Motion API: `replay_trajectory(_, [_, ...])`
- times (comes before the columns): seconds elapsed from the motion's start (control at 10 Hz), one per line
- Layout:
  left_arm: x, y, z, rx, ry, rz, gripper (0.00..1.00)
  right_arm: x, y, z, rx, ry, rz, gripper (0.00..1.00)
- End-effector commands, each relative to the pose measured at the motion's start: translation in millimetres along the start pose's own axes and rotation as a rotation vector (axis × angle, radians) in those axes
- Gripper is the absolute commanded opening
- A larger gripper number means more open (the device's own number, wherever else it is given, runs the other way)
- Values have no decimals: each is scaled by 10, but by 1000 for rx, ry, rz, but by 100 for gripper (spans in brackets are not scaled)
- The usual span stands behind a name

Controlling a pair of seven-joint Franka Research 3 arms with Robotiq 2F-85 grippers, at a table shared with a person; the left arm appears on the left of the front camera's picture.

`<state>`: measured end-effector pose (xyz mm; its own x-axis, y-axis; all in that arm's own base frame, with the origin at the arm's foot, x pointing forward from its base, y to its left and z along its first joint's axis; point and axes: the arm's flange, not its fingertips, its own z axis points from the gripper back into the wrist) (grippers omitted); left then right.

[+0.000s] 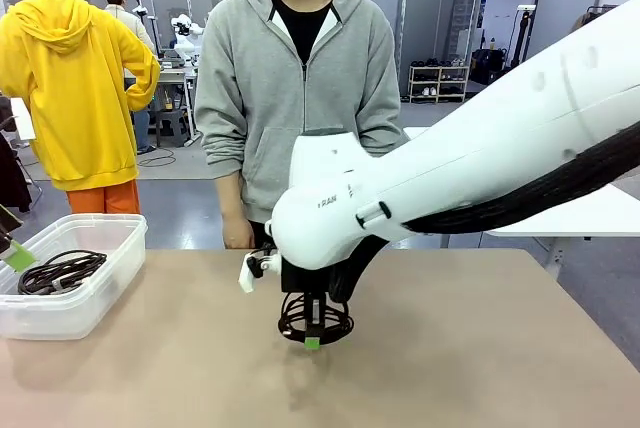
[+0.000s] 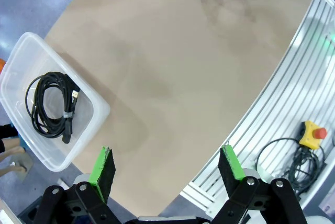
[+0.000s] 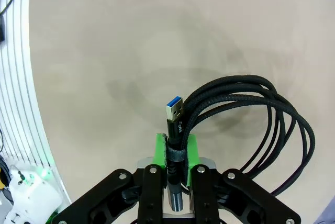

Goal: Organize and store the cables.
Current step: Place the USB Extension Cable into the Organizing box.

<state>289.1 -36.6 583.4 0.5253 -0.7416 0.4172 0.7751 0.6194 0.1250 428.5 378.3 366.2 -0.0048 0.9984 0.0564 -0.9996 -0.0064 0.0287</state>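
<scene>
Two cables show. One coil is pinched in the right gripper, whose green pads press together on the bundle where a grey band wraps it; a plug with a blue tongue stands up just past the fingertips, and the loops fan out to one side of the jaws. In the front view that gripper points straight down over the middle of the table, with the coil hanging around its fingers, just above the tabletop; whether it touches the surface cannot be told.

The second coil lies flat in a clear bin, tied with a pale band, plug ends resting on the loops. The bin sits ahead of the left gripper and off to the side of one finger. That gripper's jaws are spread wide with nothing between them, hanging above the table's near edge. In the front view its green pad shows just beside the bin.

A person in a grey hoodie stands across the table beyond the right gripper, one hand at the far edge.
</scene>
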Motion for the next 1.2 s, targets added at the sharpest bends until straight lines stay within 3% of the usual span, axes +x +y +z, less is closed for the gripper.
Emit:
replay_trajectory(0.0, [45, 14, 7, 22, 8, 16, 100, 80, -85, -80, -6, 1, -39, 9])
replay_trajectory(0.4, [45, 14, 7, 22, 8, 16, 100, 120, -66, -306, 64, -35, -40, 9])
replay_trajectory(0.9, [45, 14, 7, 22, 8, 16, 100, -60, 2, -141, 56, -101, -45, 89])
replay_trajectory(1.0, [1, -1, 0, 0, 0, -1, 100, -131, 24, -44, 42, -120, -44, 100])
replay_trajectory(1.1, [203, -20, -182, -16, 17, -31, 100, -259, 44, 67, 29, -147, -53, 100])
